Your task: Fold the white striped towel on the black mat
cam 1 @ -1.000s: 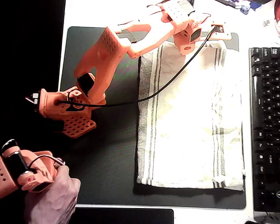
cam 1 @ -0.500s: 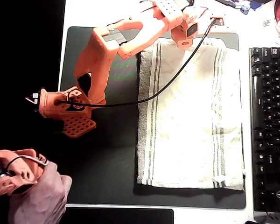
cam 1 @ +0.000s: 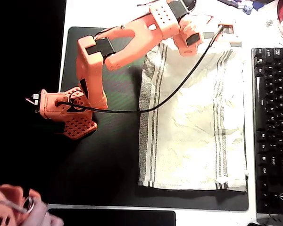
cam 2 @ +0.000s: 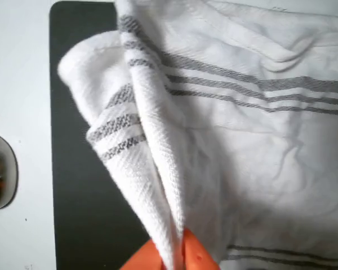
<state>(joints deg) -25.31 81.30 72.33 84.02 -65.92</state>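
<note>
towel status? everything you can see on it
The white striped towel is off-white, coarse-woven cloth with groups of thin grey stripes along two edges. It lies mostly flat and lightly wrinkled on the black mat, beside the keyboard. The middle of its far edge is lifted and bunched, pinched in the orange gripper. A black cable crosses over it.

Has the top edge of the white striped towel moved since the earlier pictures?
Yes. In the overhead view, the gripper has lifted the middle of the top edge of the white striped towel, drawing its left corner inward; the bottom edge has stayed.
</note>
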